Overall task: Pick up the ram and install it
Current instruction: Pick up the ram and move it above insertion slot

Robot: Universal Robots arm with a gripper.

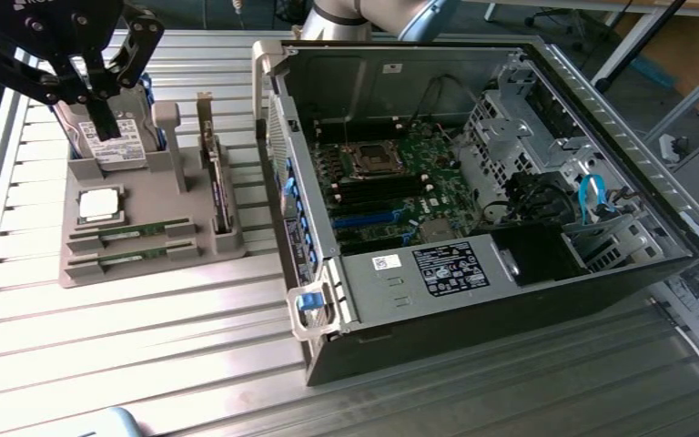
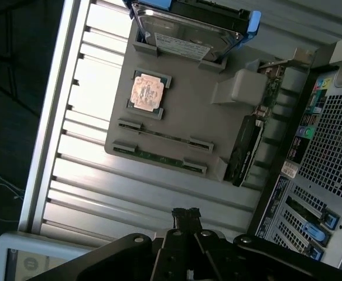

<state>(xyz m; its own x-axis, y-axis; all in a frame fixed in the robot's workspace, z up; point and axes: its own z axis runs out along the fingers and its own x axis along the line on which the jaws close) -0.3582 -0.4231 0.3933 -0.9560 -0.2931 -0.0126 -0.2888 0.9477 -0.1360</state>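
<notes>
Exterior view
- My gripper [image 1: 105, 126]: black, angular linkage arms, 2 slim fingers pressed together, nothing between them. In this view it overlaps the hard drive [image 1: 113, 146], a flat metal slab with a white label standing on edge in a slot.
- Holder [image 1: 143, 273]: matte gray moulded block with slots and clips, lying on the ribbed, shiny metal table [image 1: 143, 355].
- Both ram sticks lie seated in the holder, side by side, long and thin, green between gray end clips: inner ram stick [image 1: 131, 232] just beside the processor [image 1: 98, 205], outer ram stick [image 1: 131, 258] at the holder's edge. Neither is touched; my gripper is well apart from them.
- Processor: square, silver, flat.
- Expansion card [image 1: 216, 196]: dark, upright on edge between the ram and the computer case [image 1: 362, 355].
- Case: black sheet metal, side open, green motherboard [image 1: 399, 177] inside, blue latch [image 1: 309, 302] on the rim.

Wrist view
- Gripper [image 2: 186, 213] tips shut flush, empty, over bare table ribs [image 2: 89, 175].
- Outer ram stick [image 2: 159, 157] is the nearer one; inner ram stick [image 2: 165, 136] shows as a thin dark line beyond it.
- Processor [image 2: 147, 93] looks coppery and glossy here.
- Hard drive [image 2: 185, 29] in blue rails at the holder's [image 2: 200, 111] far end.
- Expansion card [image 2: 247, 146] stands between the holder and the case's perforated rear panel [image 2: 335, 140].
</notes>
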